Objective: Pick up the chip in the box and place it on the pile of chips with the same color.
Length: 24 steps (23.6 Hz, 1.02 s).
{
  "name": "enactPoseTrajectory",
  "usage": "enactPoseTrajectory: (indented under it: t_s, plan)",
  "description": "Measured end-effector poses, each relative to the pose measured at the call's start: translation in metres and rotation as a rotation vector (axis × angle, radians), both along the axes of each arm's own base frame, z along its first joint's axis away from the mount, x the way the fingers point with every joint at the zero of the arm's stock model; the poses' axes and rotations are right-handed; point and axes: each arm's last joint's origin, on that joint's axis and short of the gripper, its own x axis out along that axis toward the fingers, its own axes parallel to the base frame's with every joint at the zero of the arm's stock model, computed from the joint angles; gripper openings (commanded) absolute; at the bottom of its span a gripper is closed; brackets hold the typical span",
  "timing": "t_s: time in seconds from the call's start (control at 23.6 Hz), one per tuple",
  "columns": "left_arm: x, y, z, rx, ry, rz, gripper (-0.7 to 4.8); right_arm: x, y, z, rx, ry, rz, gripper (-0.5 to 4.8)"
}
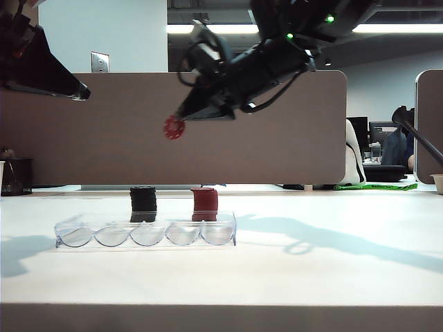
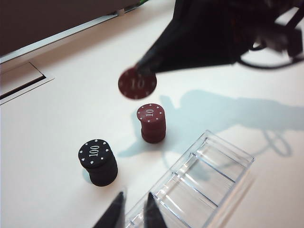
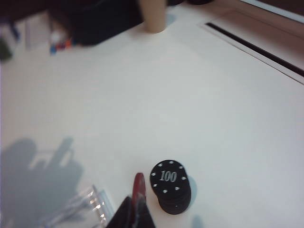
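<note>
Box [image 1: 145,234], lower left, grooves empty; right gripper [image 1: 181,119], upper centre, pinches chip [image 1: 174,128]; left gripper [image 1: 82,92], upper left, nearly closed, empty.

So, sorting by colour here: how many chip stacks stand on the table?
2: the black stack and the red stack to its right, both behind the clear box. One loose red chip hangs above in the right gripper.

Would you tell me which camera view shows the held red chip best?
The left wrist view: the chip faces the camera, its "10" readable, pinched by the right gripper. The exterior view shows it small, high above the stacks. The right wrist view shows only its edge.
</note>
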Motion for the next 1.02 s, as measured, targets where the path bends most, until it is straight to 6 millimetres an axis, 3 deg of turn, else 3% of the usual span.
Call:
enactPoseTrajectory:
  t_s: [0.3,0.55,0.76,1.02]
  plan:
    - [0.0,0.0,0.0,-0.002,0.002,0.001,0.58,0.022,-0.038,0.004,0.194,0.271,-0.163,-0.01]
    - [0.0,0.0,0.0,-0.003,0.002,0.001,0.58,0.036,-0.069,0.002,0.337,0.541,-0.187,-0.01]
    - [0.0,0.0,0.0,-0.003,0.002,0.0,0.58,0.05,-0.084,-0.038,0.373,0.818,-0.049,-0.01]
    - [0.0,0.0,0.0,-0.003,0.002,0.0,0.58,0.053,-0.08,-0.064,0.362,0.911,0.036,-0.01]
